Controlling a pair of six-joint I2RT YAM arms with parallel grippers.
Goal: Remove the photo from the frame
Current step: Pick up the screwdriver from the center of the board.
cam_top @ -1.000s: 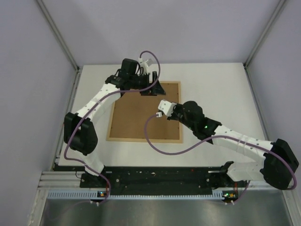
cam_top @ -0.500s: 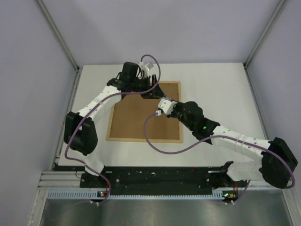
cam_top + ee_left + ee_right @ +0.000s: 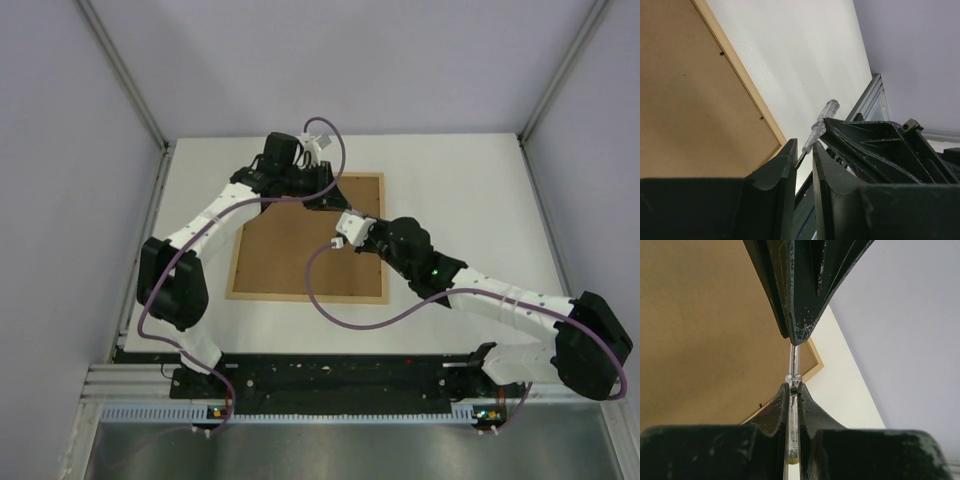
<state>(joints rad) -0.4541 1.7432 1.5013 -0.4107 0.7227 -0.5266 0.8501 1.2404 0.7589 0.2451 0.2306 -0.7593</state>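
Observation:
The frame (image 3: 300, 255) lies face down on the white table, its brown fibreboard back up inside a light-wood rim (image 3: 740, 75). The photo is hidden under that back. My right gripper (image 3: 794, 390) is shut on the clear handle of a screwdriver (image 3: 795, 365), held over the frame's far right corner. My left gripper (image 3: 805, 150) faces it there. Its jaws stand a narrow gap apart, with the screwdriver's metal blade (image 3: 801, 159) between the fingertips. In the top view the left gripper (image 3: 328, 190) and the right gripper (image 3: 345, 215) meet tip to tip.
White table (image 3: 460, 200) stretches to the right of the frame and behind it. Aluminium rails (image 3: 150, 120) and lilac walls close in the left, right and back. Purple cables (image 3: 330, 145) loop off both wrists. Small clips (image 3: 721, 53) sit along the frame's inner edge.
My left gripper's jaws have drawn in from wide to a narrow gap around the screwdriver's blade, and it has edged right. The right gripper has kept its hold.

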